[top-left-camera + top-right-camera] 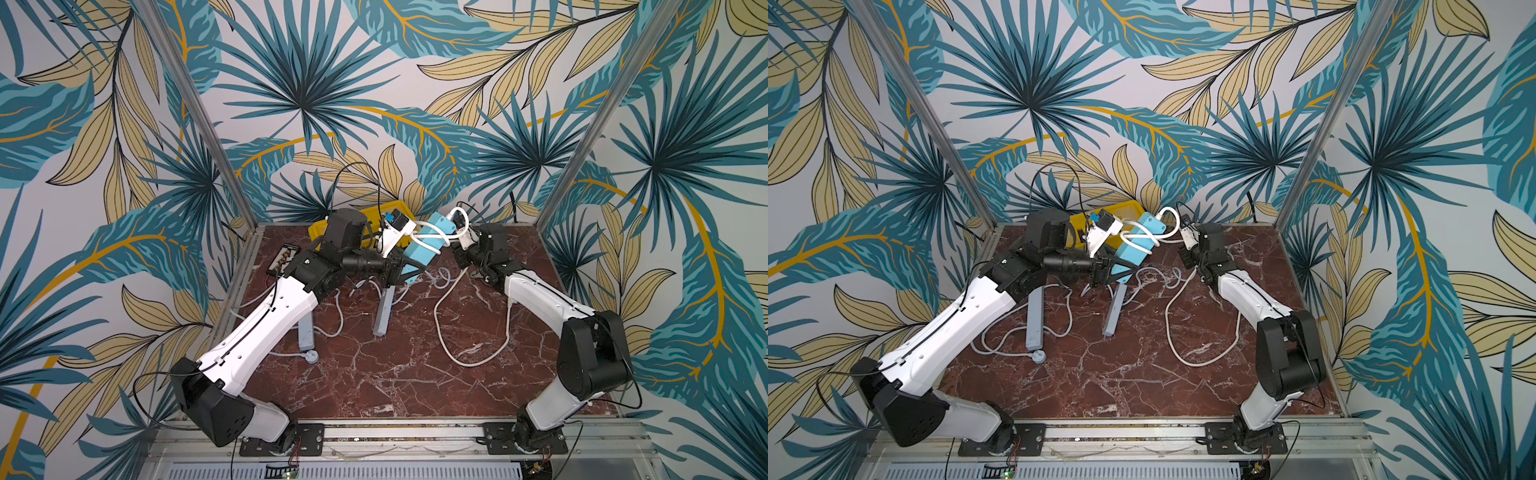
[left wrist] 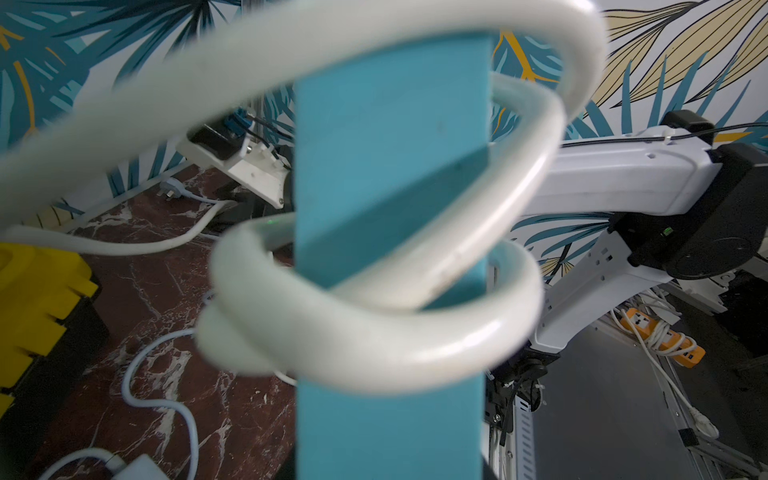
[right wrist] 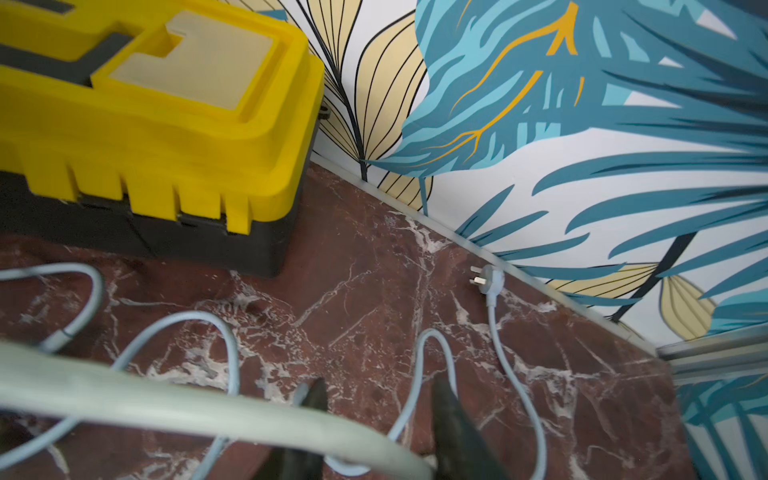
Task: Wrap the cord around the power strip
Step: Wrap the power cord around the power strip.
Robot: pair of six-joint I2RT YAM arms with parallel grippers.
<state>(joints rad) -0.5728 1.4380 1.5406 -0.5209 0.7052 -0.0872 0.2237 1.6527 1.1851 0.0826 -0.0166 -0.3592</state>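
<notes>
left wrist view: blue power strip [image 2: 390,145] stands centre frame, left gripper [image 1: 407,272] pinching its lower end, to steady it i reckon, white cord [image 2: 415,345] looped loosely round. right wrist view: right gripper [image 3: 380,378] straddles the cord, lower middle; can't tell if it's pinching.

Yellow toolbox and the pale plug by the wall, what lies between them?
The right wrist view shows only bare red marble tabletop between the yellow-and-black plastic toolbox and the pale three-pin plug.

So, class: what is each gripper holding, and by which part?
Left gripper holds the blue power strip by its lower end. Right gripper straddles the white cord; whether it grips cannot be told.
</notes>
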